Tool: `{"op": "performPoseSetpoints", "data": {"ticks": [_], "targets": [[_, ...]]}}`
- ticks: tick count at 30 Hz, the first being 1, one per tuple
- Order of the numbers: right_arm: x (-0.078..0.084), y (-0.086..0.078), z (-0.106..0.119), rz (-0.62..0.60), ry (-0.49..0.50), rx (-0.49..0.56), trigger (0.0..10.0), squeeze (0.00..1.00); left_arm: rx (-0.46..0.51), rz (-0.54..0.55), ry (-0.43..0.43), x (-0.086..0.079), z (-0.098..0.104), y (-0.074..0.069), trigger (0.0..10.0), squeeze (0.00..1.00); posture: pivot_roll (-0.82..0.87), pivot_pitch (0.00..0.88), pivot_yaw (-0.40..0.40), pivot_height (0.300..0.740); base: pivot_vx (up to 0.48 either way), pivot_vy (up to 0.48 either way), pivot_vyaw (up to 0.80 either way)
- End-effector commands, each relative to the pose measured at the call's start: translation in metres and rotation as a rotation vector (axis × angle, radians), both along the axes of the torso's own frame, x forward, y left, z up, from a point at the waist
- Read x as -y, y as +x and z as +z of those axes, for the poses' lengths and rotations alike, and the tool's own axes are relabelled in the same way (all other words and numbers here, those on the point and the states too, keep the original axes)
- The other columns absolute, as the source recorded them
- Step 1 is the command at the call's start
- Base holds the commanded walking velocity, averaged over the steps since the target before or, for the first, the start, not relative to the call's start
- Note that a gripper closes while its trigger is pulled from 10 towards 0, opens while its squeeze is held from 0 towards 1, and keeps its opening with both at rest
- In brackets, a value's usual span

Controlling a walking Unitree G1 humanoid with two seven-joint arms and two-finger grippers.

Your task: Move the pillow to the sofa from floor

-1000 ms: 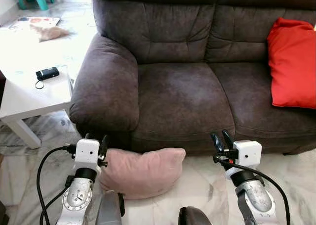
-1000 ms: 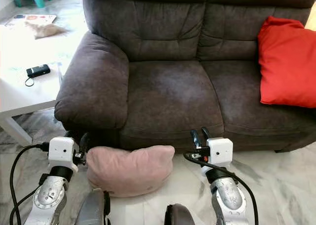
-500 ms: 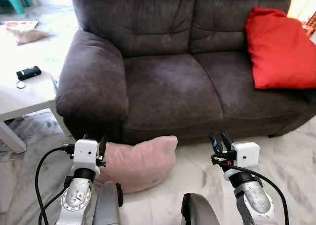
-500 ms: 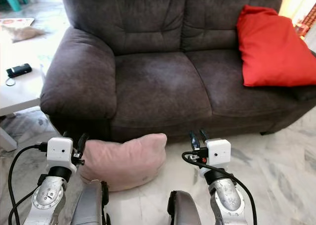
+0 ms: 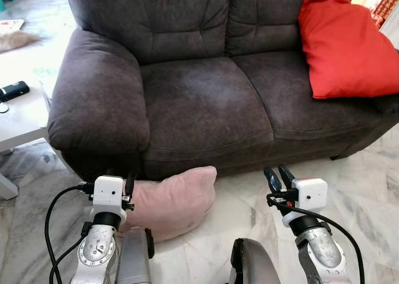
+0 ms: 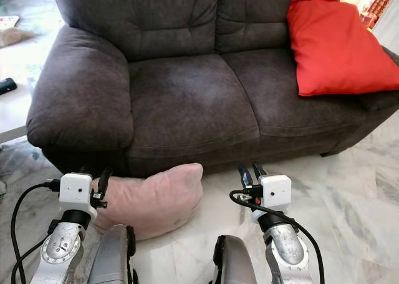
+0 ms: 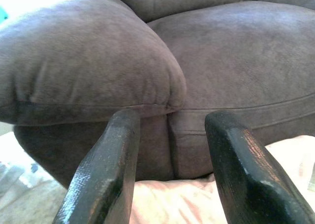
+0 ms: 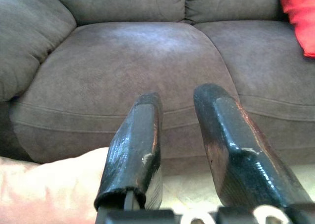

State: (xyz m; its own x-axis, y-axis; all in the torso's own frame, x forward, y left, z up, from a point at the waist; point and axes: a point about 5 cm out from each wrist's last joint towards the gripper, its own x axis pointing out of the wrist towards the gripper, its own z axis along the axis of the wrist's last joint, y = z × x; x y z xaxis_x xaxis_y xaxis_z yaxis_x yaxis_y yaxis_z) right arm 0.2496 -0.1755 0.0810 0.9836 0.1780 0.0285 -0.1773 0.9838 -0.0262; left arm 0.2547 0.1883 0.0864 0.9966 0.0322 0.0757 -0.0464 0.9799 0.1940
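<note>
A pink pillow point(image 5: 171, 200) lies on the marble floor against the base of the dark brown sofa point(image 5: 199, 103), below its left seat. My left gripper point(image 5: 121, 179) hovers at the pillow's left end, fingers point(image 7: 106, 177) apart with nothing between them. My right gripper point(image 5: 278, 175) is to the right of the pillow, over bare floor, fingers point(image 8: 135, 150) slightly apart and empty. The pillow's edge point(image 8: 44, 194) shows beside the right fingers, and pink pillow fabric point(image 7: 172, 199) shows beyond the left ones.
A red cushion point(image 5: 343, 44) leans at the sofa's right end. A white low table point(image 5: 22, 118) with a small black object point(image 5: 14, 90) stands left of the armrest. Marble floor point(image 5: 368, 171) stretches to the right of the sofa's front.
The camera has swung right and tilted down, so sofa, table and pillow shifted left in view. Both grippers keep the same pose relative to my body; the pillow stays on the floor.
</note>
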Motion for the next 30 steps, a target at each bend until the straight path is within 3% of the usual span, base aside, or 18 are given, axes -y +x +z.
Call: {"op": "performPoseSetpoints", "data": {"ticks": [1,12,26,30], "targets": [[0.0019,-0.002,-0.003,-0.004,-0.002,-0.008,10.0,0.0,-0.011,0.009,-0.012,-0.001,-0.0019,-0.0006,10.0,0.0,-0.02,0.124,-0.072,0.552,0.0,0.0,0.0],[0.0005,-0.0023,-0.0025,0.013,-0.036,-0.004,10.0,0.0,-0.015,0.011,-0.011,-0.0011,-0.0028,-0.0009,10.0,0.0,-0.02,0.122,-0.073,0.552,0.0,0.0,0.0],[-0.0019,-0.0033,-0.0039,0.042,-0.032,-0.008,10.0,0.0,-0.019,0.007,-0.012,-0.0014,-0.0033,0.0,10.0,0.0,-0.02,0.12,-0.072,0.552,0.0,0.0,0.78],[-0.0017,-0.0025,-0.0048,0.031,-0.021,-0.013,10.0,0.0,-0.03,-0.001,-0.02,-0.0009,-0.0045,0.0003,10.0,0.0,-0.02,0.122,-0.071,0.552,0.0,0.0,0.0]]}}
